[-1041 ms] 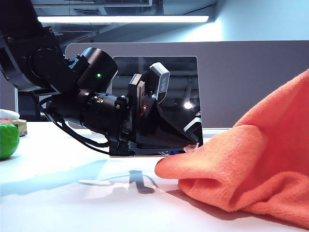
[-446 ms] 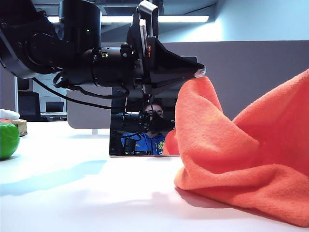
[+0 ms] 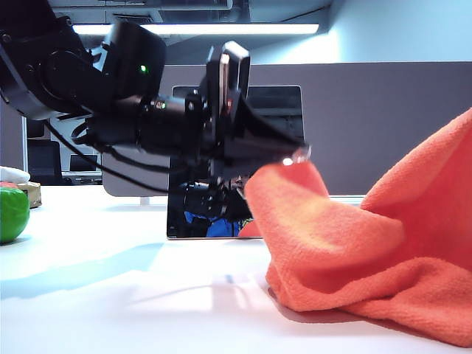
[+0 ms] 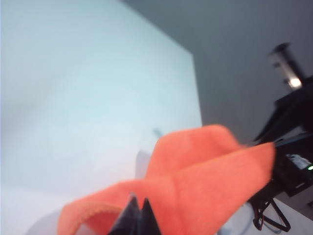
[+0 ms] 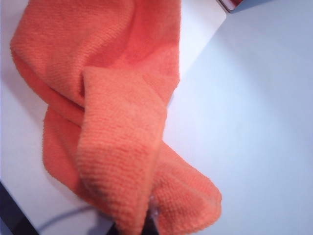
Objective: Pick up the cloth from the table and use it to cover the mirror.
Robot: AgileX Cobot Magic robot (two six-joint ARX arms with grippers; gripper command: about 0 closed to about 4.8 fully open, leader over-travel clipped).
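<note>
The orange cloth [image 3: 354,251] lies bunched on the white table [image 3: 110,295], with one corner lifted and another part rising off the right edge. My left gripper [image 3: 299,156] is shut on the raised corner, level, in front of the dark mirror [image 3: 276,110] that stands upright behind it. In the left wrist view the black jaws of the left gripper [image 4: 138,203] sit pressed together in the cloth [image 4: 205,171]. In the right wrist view the right gripper [image 5: 142,225] is shut on a fold of the cloth [image 5: 112,122] and mostly hidden by it. The exterior view does not show the right gripper.
A grey partition [image 3: 383,125] runs behind the mirror. A green round object [image 3: 11,214] and a small white thing [image 3: 11,175] sit at the far left of the table. Dark equipment with cables [image 4: 288,122] shows beyond the table's edge in the left wrist view.
My left gripper has lifted the cloth corner from the table up in front of the mirror, then dropped a little. Its wrist has turned. The right side of the cloth has stayed put.
</note>
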